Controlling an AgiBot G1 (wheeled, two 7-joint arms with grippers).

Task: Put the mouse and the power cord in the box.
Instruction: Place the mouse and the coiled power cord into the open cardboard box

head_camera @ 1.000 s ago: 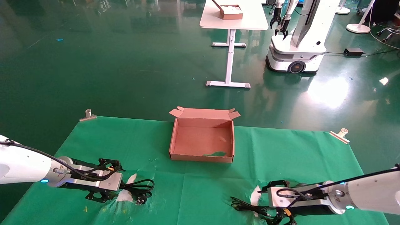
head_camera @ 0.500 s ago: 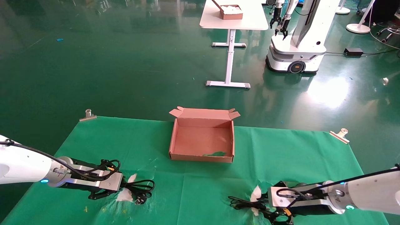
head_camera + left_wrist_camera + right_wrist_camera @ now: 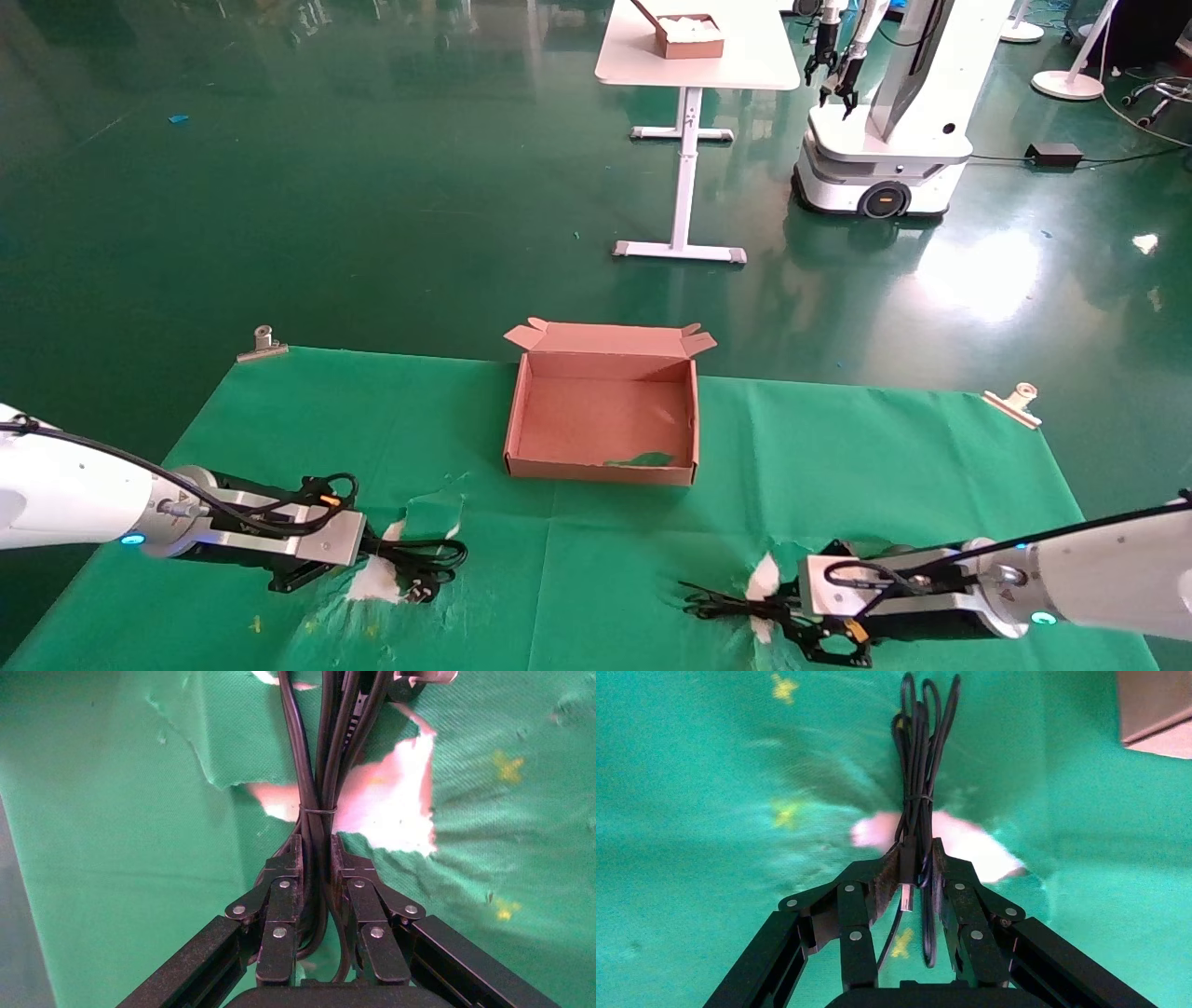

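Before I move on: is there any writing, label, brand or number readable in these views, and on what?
None can be read.
The box: plain brown cardboard, no print visible.
The power cord, gripped by the left gripper: no visible marking.
The thin cable bundle in the right gripper: no visible marking.
The green cloth: only small yellow cross marks, no text.

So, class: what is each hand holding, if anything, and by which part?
The left hand grips the power cord beside the tie binding its loops. The right hand grips the mouse's cable, bundled, at its USB plug end.
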